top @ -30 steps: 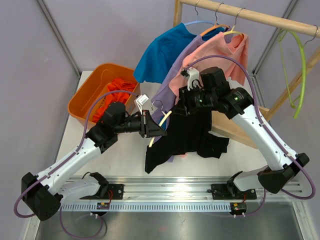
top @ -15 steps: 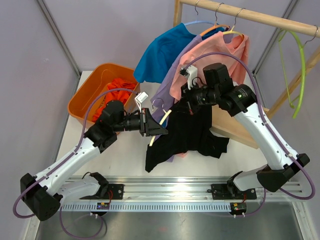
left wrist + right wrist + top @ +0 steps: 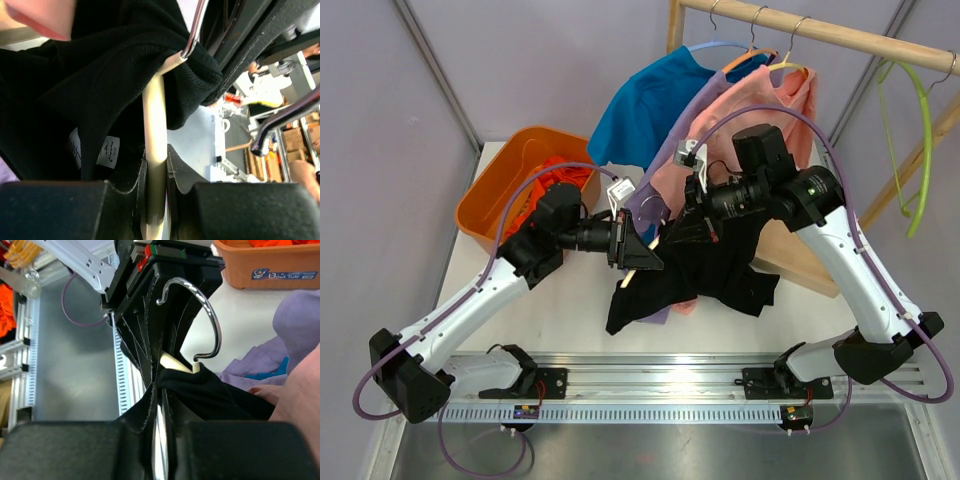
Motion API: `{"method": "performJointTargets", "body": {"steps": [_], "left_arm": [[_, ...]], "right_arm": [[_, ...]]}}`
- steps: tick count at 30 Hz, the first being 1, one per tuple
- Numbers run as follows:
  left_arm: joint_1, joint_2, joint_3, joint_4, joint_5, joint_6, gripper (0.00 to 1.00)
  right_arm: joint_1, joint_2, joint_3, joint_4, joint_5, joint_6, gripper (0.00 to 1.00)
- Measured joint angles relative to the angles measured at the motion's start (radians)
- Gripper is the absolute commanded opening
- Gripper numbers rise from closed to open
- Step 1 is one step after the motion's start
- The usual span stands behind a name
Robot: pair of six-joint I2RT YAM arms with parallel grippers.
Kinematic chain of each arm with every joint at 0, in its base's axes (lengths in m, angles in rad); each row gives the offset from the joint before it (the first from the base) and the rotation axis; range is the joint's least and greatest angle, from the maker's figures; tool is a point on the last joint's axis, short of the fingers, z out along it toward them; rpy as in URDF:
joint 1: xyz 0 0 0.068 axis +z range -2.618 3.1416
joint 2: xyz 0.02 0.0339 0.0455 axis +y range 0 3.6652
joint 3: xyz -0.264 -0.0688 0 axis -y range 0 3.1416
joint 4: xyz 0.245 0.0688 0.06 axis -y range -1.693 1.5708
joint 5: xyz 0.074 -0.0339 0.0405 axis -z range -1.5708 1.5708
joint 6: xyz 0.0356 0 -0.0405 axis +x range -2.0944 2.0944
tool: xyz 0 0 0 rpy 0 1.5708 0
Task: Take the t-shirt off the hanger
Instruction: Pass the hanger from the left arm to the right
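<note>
Collar work, middle of the overhead frame: black t-shirt (image 3: pixel 710 270) draped there between both arms. Left gripper (image 3: pixel 155 167) clamped narrowly on cream hanger (image 3: pixel 154 120); right gripper (image 3: pixel 159 395) pinched shut on collar fabric. Hold hanger steady, draw cloth away over its shoulder, clear of hook (image 3: pixel 216 324).

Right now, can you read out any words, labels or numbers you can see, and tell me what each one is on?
"Bovi Tub", or something close to it: blue print on the side of the orange bin, blurred, so I am not sure of the letters.
White tag inside the black t-shirt: printed marks, too small to read.
Nothing else can be read.
</note>
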Motion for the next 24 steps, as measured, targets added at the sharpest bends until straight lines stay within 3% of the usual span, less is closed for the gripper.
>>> {"method": "performJointTargets", "body": {"steps": [3, 4, 8, 18, 24], "left_arm": [[0.0, 0.01, 0.025, -0.068, 0.003, 0.071, 0.0], [0.0, 0.011, 0.032, -0.098, 0.002, 0.103, 0.0], [0.008, 0.012, 0.039, -0.208, 0.002, 0.232, 0.0], [0.019, 0.052, 0.121, -0.489, 0.005, 0.585, 0.0], [0.018, 0.104, 0.249, -0.633, 0.023, 0.74, 0.0]], "right_arm": [[0.0, 0.0, 0.001, -0.055, 0.01, -0.084, 0.32], [0.002, -0.002, 0.001, -0.082, 0.014, -0.116, 0.44], [0.004, -0.025, 0.0, -0.177, 0.064, -0.249, 0.61], [0.005, -0.232, -0.035, -0.288, 0.13, -0.6, 0.75], [0.005, -0.166, -0.076, -0.296, 0.123, -0.697, 0.77]]}}
